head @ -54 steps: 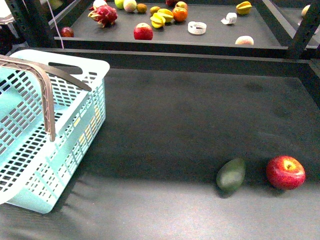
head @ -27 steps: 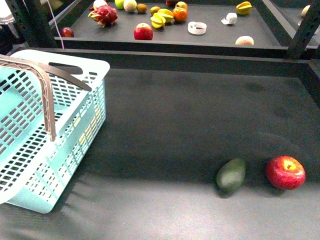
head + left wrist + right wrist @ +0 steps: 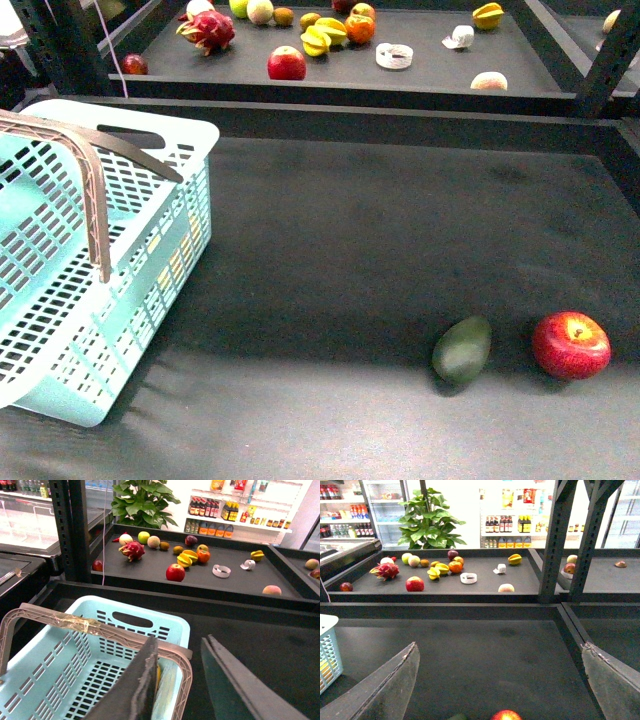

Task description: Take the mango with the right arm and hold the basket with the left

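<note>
The aqua basket (image 3: 120, 300) stands tilted at the left of the dark table, its grey-brown handles (image 3: 95, 200) swung up. My left gripper (image 3: 180, 645) is open and empty, facing the basket's near rim and handle corner. The mango shows only as yellow patches (image 3: 178, 262) behind the slotted wall, and as a yellow sliver (image 3: 158, 672) beside my left finger. My right gripper (image 3: 500, 650) hangs open and empty above the table, its fingers far apart. Just beneath it lies a red apple (image 3: 506, 715). Neither arm appears in the front view.
A dark green oval fruit (image 3: 462, 350) and the red apple (image 3: 571, 344) lie side by side at the table's front right. The raised shelf (image 3: 420, 75) behind holds several fruits, among them a dragon fruit (image 3: 207, 30). Dark metal posts (image 3: 557, 540) stand at the right.
</note>
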You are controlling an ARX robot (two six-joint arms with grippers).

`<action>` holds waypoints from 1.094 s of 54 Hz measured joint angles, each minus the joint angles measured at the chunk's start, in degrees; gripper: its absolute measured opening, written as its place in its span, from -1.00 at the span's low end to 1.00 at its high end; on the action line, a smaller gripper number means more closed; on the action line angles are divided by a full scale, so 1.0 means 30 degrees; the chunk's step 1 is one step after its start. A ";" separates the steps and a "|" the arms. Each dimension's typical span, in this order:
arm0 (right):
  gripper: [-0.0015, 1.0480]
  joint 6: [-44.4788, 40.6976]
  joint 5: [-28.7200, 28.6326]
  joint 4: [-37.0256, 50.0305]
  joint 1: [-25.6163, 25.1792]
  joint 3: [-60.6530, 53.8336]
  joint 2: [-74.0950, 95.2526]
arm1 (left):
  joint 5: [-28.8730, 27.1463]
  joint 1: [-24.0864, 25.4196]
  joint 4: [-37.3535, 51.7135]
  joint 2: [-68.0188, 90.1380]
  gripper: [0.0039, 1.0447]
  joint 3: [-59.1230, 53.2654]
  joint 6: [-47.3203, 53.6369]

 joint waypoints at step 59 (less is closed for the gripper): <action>0.85 0.0000 0.0000 0.0000 0.0000 0.0000 0.0000 | -0.0007 0.0022 -0.9785 -1.3100 -0.93 -0.2703 0.1435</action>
